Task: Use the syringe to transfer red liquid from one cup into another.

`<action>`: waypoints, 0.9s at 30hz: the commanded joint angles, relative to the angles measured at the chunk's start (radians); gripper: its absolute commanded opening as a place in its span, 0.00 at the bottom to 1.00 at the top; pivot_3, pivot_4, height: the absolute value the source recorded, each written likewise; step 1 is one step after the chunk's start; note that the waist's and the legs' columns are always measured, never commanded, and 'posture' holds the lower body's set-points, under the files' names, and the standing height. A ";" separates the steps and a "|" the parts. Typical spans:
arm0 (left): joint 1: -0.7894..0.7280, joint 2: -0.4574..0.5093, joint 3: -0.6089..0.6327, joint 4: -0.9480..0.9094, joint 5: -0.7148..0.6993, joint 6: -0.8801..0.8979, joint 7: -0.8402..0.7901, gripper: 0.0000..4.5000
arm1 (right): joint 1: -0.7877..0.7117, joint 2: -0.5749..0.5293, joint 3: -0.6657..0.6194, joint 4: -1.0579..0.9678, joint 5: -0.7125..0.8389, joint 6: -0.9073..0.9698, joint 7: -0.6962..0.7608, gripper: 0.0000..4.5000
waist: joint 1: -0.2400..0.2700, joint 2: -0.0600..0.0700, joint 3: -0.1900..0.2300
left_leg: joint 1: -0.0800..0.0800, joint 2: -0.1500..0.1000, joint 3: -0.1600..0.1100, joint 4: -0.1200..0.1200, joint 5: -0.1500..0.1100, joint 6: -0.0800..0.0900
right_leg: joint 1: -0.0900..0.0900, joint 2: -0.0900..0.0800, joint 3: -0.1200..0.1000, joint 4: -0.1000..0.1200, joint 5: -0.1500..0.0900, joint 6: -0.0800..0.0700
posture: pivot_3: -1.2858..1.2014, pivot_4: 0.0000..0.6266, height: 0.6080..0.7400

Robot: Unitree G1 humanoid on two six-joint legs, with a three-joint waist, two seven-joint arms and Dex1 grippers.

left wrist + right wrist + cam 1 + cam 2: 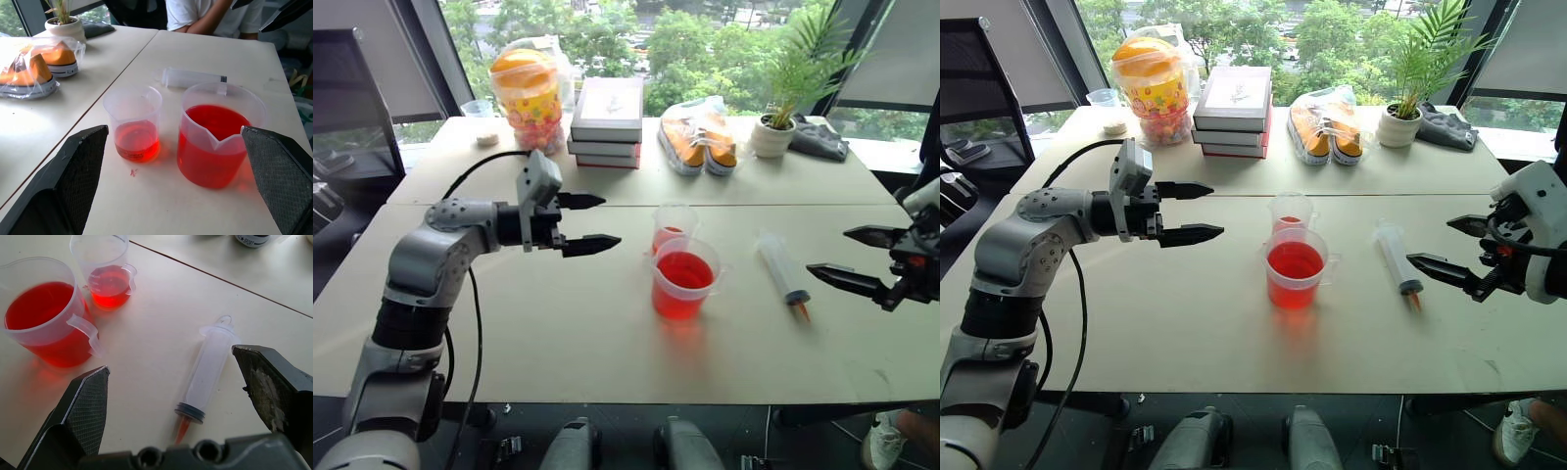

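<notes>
The syringe (783,271) lies flat on the table, right of the cups, its orange tip toward the front edge. The larger beaker (684,279) with handle and lip holds much red liquid (684,271). Just behind it stands the smaller cup (672,226) with a little red liquid at the bottom. My left gripper (589,222) hovers open above the table, left of the cups, pointing at them. At the right, my right gripper (847,258) is open and empty, pointing toward the syringe (208,370) from a short way off.
At the back of the table stand a stack of books (608,122), a bagged candy jar (529,98), bagged orange shoes (700,137), a potted plant (778,122) and a small clear cup (478,110). A person (215,14) sits beyond the right end.
</notes>
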 commanded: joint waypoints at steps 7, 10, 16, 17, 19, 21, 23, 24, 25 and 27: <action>-0.015 0.007 0.017 -0.041 -0.026 0.004 0.001 1.00 | 0.011 -0.016 -0.019 0.006 -0.005 -0.040 0.003 0.98 | 0.000 0.000 0.000 | 0.000 0.000 0.000 0.000 0.000 0.000 | 0.000 0.000 0.000 0.000 0.000 0.000 | 0.52 0.24 1.00; -0.017 0.009 0.017 -0.035 -0.022 0.002 0.006 1.00 | 0.017 -0.020 -0.021 0.012 -0.007 -0.050 0.008 0.98 | 0.000 0.000 0.000 | 0.000 0.000 0.000 0.000 0.000 0.000 | 0.000 0.000 0.000 0.000 0.000 0.000 | 0.52 0.24 1.00; -0.019 0.013 0.026 -0.036 -0.035 0.016 0.008 1.00 | 0.038 -0.024 -0.019 0.025 -0.017 -0.075 0.016 0.98 | 0.000 0.000 0.000 | 0.000 0.000 0.000 0.000 0.000 0.000 | 0.000 0.000 0.000 0.000 0.000 0.000 | 0.52 0.24 1.00; -0.018 0.016 0.027 -0.039 -0.038 0.018 0.008 1.00 | 0.041 -0.023 -0.019 0.026 -0.019 -0.079 0.016 0.98 | 0.000 0.000 0.000 | 0.000 0.000 0.000 0.000 0.000 0.000 | 0.000 0.000 0.000 0.000 0.000 0.000 | 0.52 0.24 1.00; -0.014 0.026 0.032 -0.039 -0.041 0.018 0.001 1.00 | 0.043 -0.023 -0.019 0.028 -0.018 -0.081 0.015 0.98 | -0.001 0.000 0.000 | 0.000 0.000 0.000 0.000 0.000 0.000 | 0.000 0.000 0.000 0.000 0.000 0.000 | 0.52 0.24 1.00; -0.013 0.034 0.035 -0.034 -0.045 0.016 -0.005 1.00 | 0.047 -0.025 -0.023 0.029 -0.021 -0.083 0.015 0.98 | -0.001 0.000 0.000 | 0.000 0.000 0.000 0.000 0.000 0.000 | 0.000 0.000 0.000 0.000 0.000 0.000 | 0.52 0.24 1.00; -0.015 0.036 0.031 -0.032 -0.046 0.013 -0.006 1.00 | 0.049 -0.027 -0.027 0.029 -0.023 -0.084 0.016 0.98 | 0.000 0.000 0.000 | 0.000 0.000 0.000 0.000 0.000 0.000 | 0.000 0.000 0.000 0.000 0.000 0.000 | 0.52 0.24 1.00; -0.016 0.035 0.029 -0.033 -0.046 0.013 -0.005 1.00 | 0.049 -0.028 -0.028 0.029 -0.024 -0.084 0.017 0.98 | 0.000 0.000 0.000 | 0.000 0.000 0.000 0.000 0.000 0.000 | 0.000 0.000 0.000 0.000 0.000 0.000 | 0.52 0.24 1.00; -0.018 0.032 0.027 -0.031 -0.046 0.012 -0.004 1.00 | 0.049 -0.029 -0.031 0.028 -0.024 -0.082 0.017 0.98 | 0.000 0.000 0.000 | 0.000 0.000 0.000 0.000 0.000 0.000 | 0.000 0.000 0.000 0.000 0.000 0.000 | 0.52 0.24 1.00; -0.024 0.025 0.024 -0.026 -0.046 0.010 -0.004 1.00 | 0.050 -0.032 -0.040 0.028 -0.027 -0.079 0.018 0.98 | 0.000 0.000 0.000 | 0.000 0.000 0.000 0.000 0.000 0.000 | 0.000 0.000 0.000 0.000 0.000 0.000 | 0.52 0.24 1.00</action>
